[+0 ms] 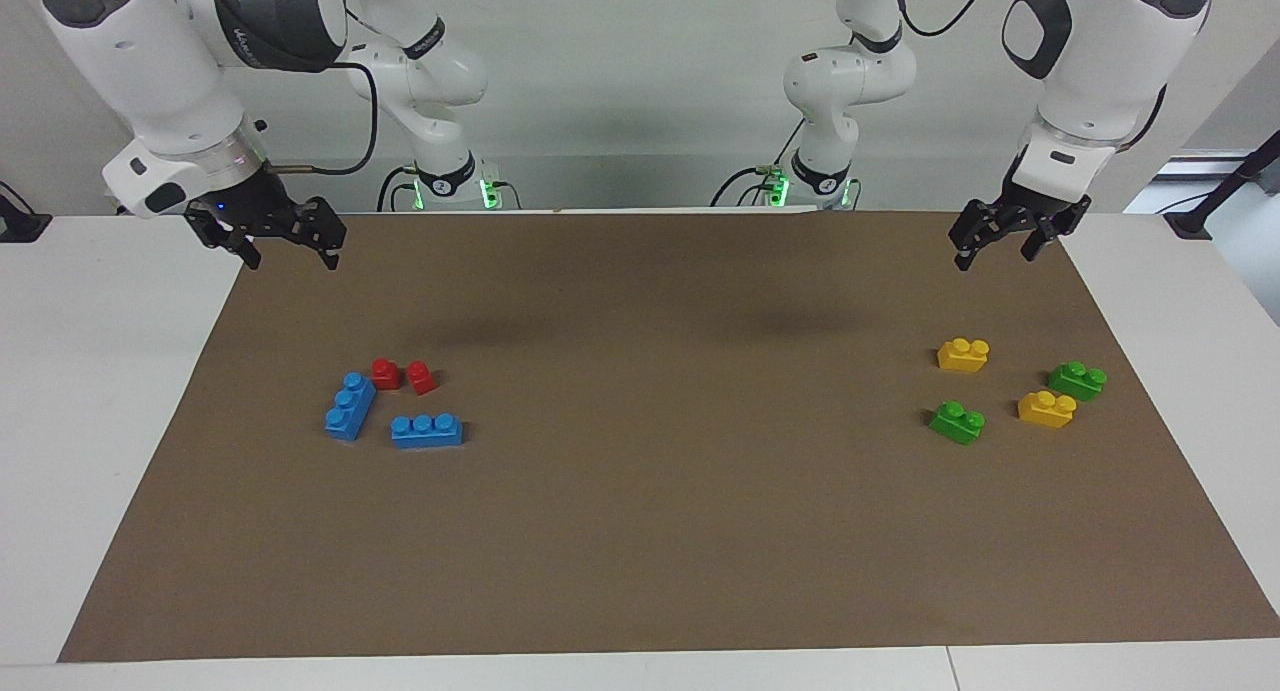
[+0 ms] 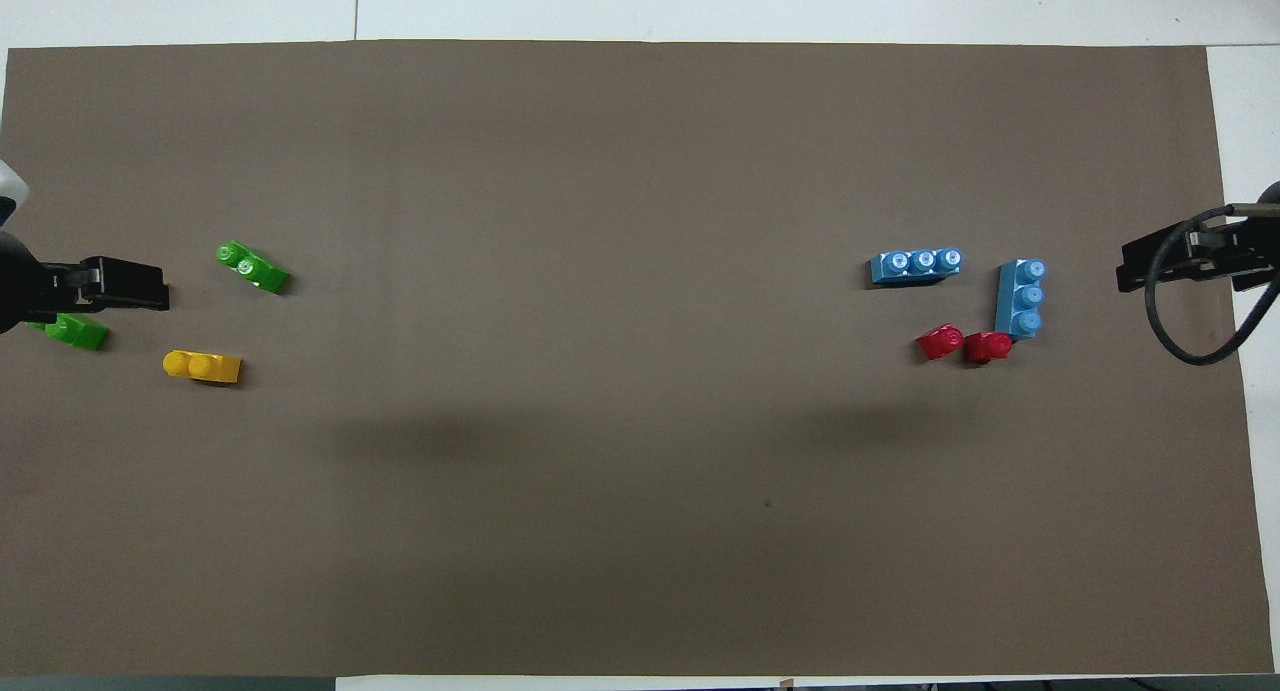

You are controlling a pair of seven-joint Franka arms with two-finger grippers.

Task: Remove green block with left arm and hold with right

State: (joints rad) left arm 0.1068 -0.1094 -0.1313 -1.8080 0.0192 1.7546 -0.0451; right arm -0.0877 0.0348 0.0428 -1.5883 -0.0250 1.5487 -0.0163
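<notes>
— Where does the green block [image 1: 957, 421] lie?
— On the brown paper mat [image 1: 650, 531] at the left arm's end, studs up, farthest from the robots in a loose cluster with two yellow bricks [image 1: 963, 354] and a darker green brick [image 1: 1077, 380]. Nothing touches it.
— And the grippers?
— The left gripper [image 1: 993, 249] hangs over the mat's edge, jaws apart, empty. The right gripper [image 1: 291, 247] waits likewise above its corner, jaws apart, near glossy blue three-stud bricks [image 1: 426, 429] and small red bricks [image 1: 403, 375].

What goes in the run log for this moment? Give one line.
left gripper: open, empty, raised over mat edge | right gripper: open, empty, raised | green block: on mat, ungrasped | step: pick not started
</notes>
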